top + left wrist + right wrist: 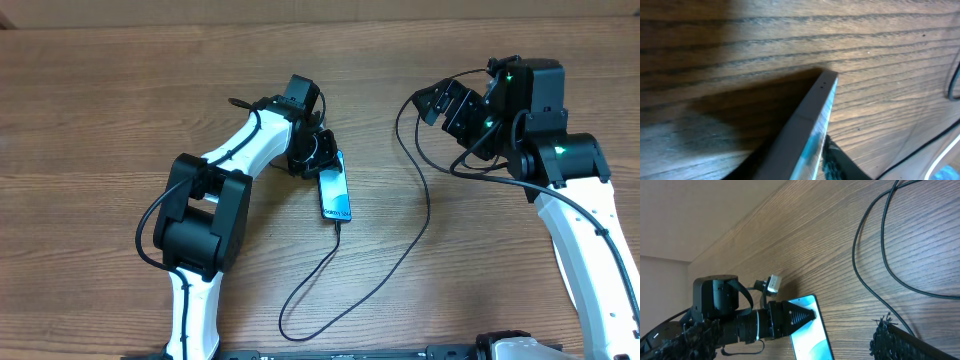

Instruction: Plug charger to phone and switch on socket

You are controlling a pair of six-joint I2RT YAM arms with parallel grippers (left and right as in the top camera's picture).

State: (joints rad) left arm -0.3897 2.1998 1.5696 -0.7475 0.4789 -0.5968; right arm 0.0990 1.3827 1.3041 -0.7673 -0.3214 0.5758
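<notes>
Phone (336, 195) sits near the middle of the table (100, 100), screen up and lit, its long axis running from 12 to 6 o'clock in the overhead view. Your left gripper (320, 160) is at the phone's 11 o'clock corner, fingers against the top edge. That placement makes sense as a brace, stopping the handset from sliding while the connector is pressed in at the opposite end. Whether those fingers pinch the frame or only rest beside it, you cannot tell. The left wrist view shows the phone's thin dark edge and a strip of its lit screen very close, with shadow under it. The charger (429, 205) meets the phone at its 6 o'clock end, and the tip looks seated, though it is too small to be certain. From there the cable loops out toward 7 o'clock, then runs up toward 1 o'clock, ending by your right gripper (435, 100). That gripper hangs at 2 o'clock with its jaws spread wide and nothing between them. The slack loop is useful because it puts no pull on the connector. The socket cannot be picked out in any view, so your switching step looks not yet done. The right gripper, free and nearest the cable's far end, is the natural one for it.
</notes>
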